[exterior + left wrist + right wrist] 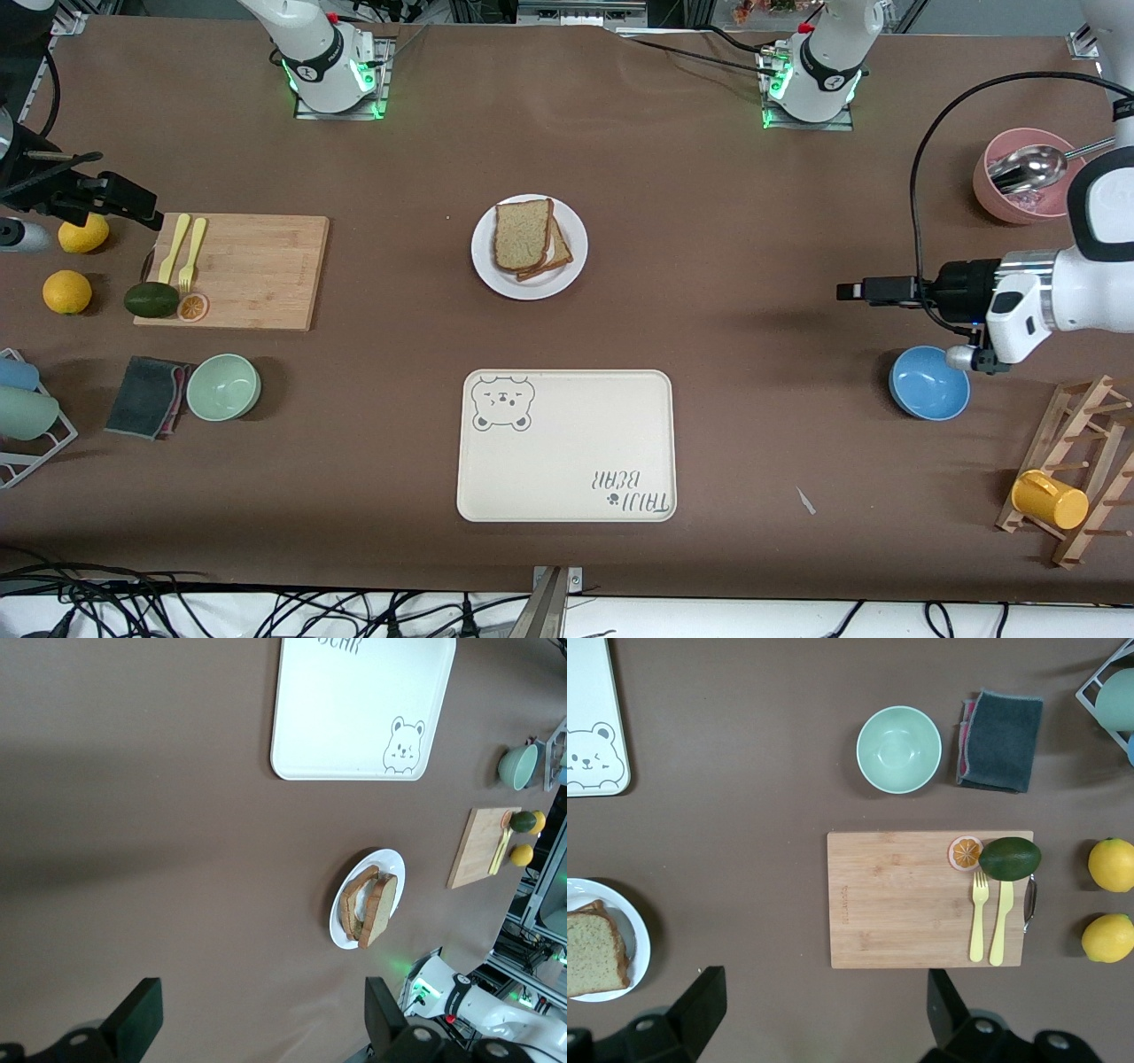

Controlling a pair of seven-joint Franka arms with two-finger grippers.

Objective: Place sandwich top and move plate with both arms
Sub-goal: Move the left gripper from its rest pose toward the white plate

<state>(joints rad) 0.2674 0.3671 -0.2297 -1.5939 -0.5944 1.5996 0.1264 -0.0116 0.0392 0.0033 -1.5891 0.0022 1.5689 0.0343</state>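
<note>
The white plate point(483, 266) sits mid-table, between the arm bases and the tray. The tan sandwich top point(521, 233) lies on it, on top of another slice and slightly offset from it. My left gripper point(850, 291) is open and empty, up in the air over bare table beside the blue bowl. My right gripper point(151, 213) is open and empty over the cutting board's edge. The left wrist view shows the gripper point(261, 1019), the plate point(396, 870) and the bread point(379, 908). The right wrist view shows the gripper point(824, 1005), the plate point(638, 943) and the bread point(594, 952).
A cream bear tray point(567, 452) lies nearer the front camera than the plate. A cutting board point(257, 270) with a fork, a knife, an avocado and lemons is at the right arm's end, by a green bowl point(223, 386). A blue bowl point(928, 383), a pink bowl point(997, 199) and a wooden rack point(1076, 425) are at the left arm's end.
</note>
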